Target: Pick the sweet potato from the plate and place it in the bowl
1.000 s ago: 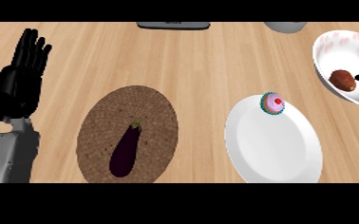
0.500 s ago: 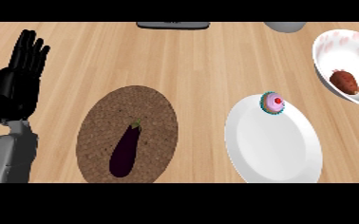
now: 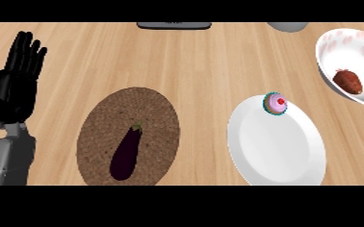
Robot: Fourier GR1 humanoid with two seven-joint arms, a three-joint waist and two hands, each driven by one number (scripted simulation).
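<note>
The reddish-brown sweet potato [image 3: 348, 81] lies inside the white bowl with pink spots [image 3: 335, 48] at the right edge of the head view. The white plate [image 3: 277, 149] sits lower right and carries only a small cupcake [image 3: 275, 104] at its far rim. My left hand [image 3: 20, 84] stands open at the left edge, fingers straight and pointing up, far from both dishes. My right hand shows nowhere in the view.
A round woven mat [image 3: 107, 125] at lower left holds a dark purple eggplant [image 3: 126, 151]. A dark flat object [image 3: 174, 25] and a grey rounded object [image 3: 288, 26] sit at the counter's far edge. Bare wood lies between mat and plate.
The sweet potato has settled a little deeper in the bowl. A dark fingertip seen beside it one second ago is gone from view. The left hand has drifted a little to the left.
</note>
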